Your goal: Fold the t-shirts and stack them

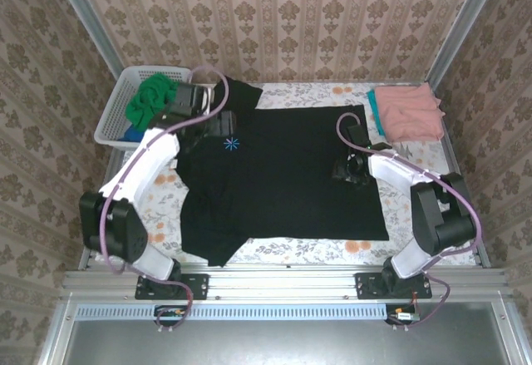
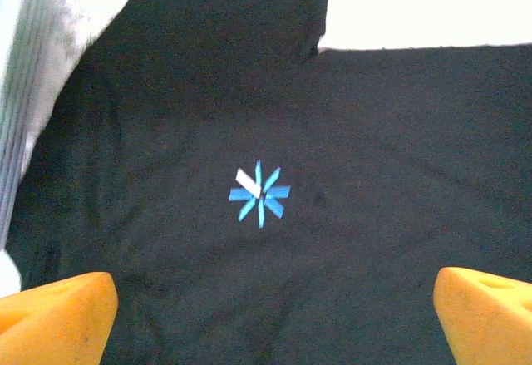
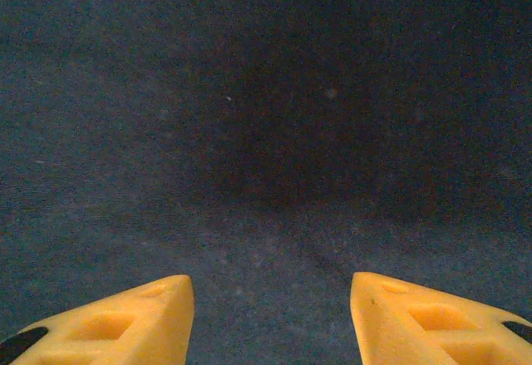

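Lying flat under the left gripper (image 2: pixel 274 298) and the right gripper (image 3: pixel 272 294), the black t-shirt (image 1: pixel 283 174) is spread over the table (image 1: pixel 307 92). Its blue star logo (image 2: pixel 259 193) is seen just ahead of the left jaws, which are wide apart with nothing grasped. The right jaws are parted over plain cloth, released.

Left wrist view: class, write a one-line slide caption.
Open orange fingers hover above a spread black tee bearing a small blue star logo.

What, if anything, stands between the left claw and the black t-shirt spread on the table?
Nothing visible does. The open left claw hangs directly over the black t-shirt, near its blue star logo, with only bare fabric between its fingers.
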`<state>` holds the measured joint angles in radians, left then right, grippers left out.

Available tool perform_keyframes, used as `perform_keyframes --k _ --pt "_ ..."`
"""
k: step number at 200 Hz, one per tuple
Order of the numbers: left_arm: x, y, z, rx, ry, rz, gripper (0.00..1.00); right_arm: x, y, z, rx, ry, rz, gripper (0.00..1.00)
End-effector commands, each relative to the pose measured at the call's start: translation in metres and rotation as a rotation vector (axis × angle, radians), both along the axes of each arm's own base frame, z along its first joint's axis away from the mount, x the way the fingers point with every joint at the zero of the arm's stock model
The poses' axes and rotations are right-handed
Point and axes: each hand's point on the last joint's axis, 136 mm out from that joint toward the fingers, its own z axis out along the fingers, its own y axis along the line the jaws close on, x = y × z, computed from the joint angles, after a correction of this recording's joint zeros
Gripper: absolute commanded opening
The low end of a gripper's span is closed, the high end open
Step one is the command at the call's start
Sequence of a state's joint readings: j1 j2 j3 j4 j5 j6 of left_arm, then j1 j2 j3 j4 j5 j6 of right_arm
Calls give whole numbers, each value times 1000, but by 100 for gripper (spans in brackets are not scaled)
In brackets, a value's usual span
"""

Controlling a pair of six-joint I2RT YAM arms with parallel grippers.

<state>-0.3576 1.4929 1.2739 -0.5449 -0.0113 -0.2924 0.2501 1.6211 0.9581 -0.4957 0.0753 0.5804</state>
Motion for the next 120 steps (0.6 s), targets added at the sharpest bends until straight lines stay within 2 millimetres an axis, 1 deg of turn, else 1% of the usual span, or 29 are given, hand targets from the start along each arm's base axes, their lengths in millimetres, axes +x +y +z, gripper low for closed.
perform_keyframes --k 1,13,28,44,56,64,74,80,94,104,112,120 --pt "-55 21 -78 105 210 58 100 -5 -9 -21 -44 75 -24 55" --pt "-84 25 -99 103 267 71 100 -5 -22 -27 -60 87 -66 55" --pt "-109 27 -120 67 317 86 100 -4 -34 -31 -37 88 -106 55" --pt "-117 27 -132 40 332 99 100 -1 -49 -29 -34 85 -135 56" --pt "-116 24 -133 31 336 89 100 3 -56 -24 -32 82 -148 55" --pt "-111 20 -131 32 332 77 100 5 -57 -17 -35 75 -142 55" --pt "-105 11 -128 43 320 43 100 8 -51 -5 -39 37 -122 55" --pt "-100 9 -126 62 313 39 100 8 -44 3 -46 10 -104 55" --pt "-84 6 -124 90 313 43 100 3 -22 17 -60 -38 -55 57" --pt "-71 3 -122 100 301 49 100 -1 1 18 -37 -57 -9 58" --pt "-59 -5 -119 94 287 35 100 -6 18 14 -14 -54 24 58" --pt "-47 -10 -115 95 271 30 100 -10 31 7 -9 -43 43 58"
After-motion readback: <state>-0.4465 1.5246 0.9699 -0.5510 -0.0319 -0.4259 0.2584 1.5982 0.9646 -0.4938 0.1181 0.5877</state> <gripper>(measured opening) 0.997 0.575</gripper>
